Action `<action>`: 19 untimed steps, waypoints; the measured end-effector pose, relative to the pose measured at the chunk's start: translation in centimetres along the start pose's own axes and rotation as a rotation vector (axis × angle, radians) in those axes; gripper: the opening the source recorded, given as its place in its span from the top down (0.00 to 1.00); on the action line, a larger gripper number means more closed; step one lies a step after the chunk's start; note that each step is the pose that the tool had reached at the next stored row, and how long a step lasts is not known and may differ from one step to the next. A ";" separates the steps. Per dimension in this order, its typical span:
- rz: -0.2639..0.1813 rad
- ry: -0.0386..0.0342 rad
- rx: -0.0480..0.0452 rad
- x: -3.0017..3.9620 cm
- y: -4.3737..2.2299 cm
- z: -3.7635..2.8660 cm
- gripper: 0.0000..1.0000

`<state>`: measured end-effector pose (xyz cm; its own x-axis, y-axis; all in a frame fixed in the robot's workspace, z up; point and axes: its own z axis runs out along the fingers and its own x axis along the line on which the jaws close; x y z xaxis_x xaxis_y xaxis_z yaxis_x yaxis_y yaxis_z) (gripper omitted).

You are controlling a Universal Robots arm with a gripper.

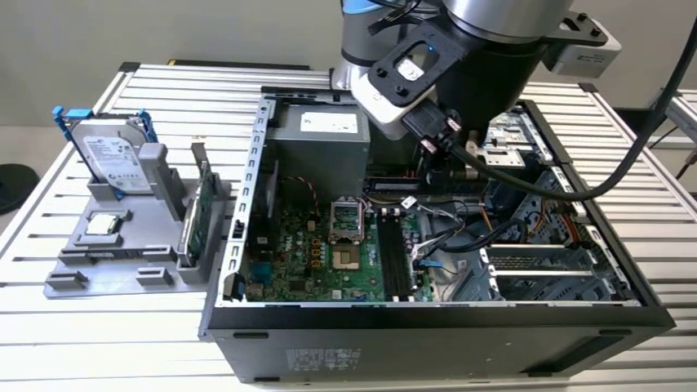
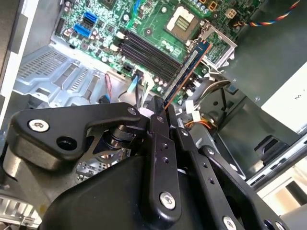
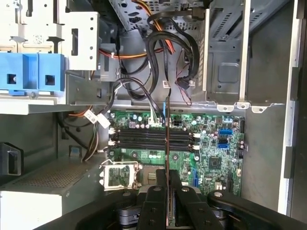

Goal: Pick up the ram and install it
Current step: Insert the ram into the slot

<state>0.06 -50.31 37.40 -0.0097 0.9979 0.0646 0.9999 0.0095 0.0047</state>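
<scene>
- Exterior view: the pincer [image 1: 449, 160] hangs inside the open computer case [image 1: 436, 331], which stands on the table [image 1: 87, 351]. Just under the pincer, the ram [image 1: 419, 184] shows as a dark strip. It is not seated in the memory slots [image 1: 392, 253], and its long axis lies crosswise to their run.
- Second wrist view: the pincer [image 2: 162, 109] is clamped on the near end of the ram [image 2: 187, 72], with only the board's thickness between the fingers. The ram runs straight out from the fingertips. Its far tip appears just beside the memory slots [image 2: 148, 50], on their CPU socket [image 2: 184, 21] side.
- First wrist view: the ram [image 3: 167, 139] is edge-on, a thin line leaving the pincer [image 3: 167, 178]. It crosses the memory slots [image 3: 134, 136] at right angles, about mid-length.
</scene>
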 end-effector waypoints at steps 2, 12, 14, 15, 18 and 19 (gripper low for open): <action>0.000 0.0000 -0.0006 0.12 0.13 0.01 1.00; 0.000 0.0000 -0.0013 0.45 0.59 0.06 1.00; 0.000 0.0000 -0.0013 0.48 0.59 0.06 1.00; 0.000 0.0000 -0.0014 0.49 0.59 0.06 1.00; 0.000 -0.0001 -0.0013 0.49 0.59 0.06 1.00; 0.000 -0.0001 -0.0013 0.49 0.59 0.06 1.00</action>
<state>0.65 -49.81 37.38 -0.0097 0.9979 0.0645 0.9999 0.0093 0.0060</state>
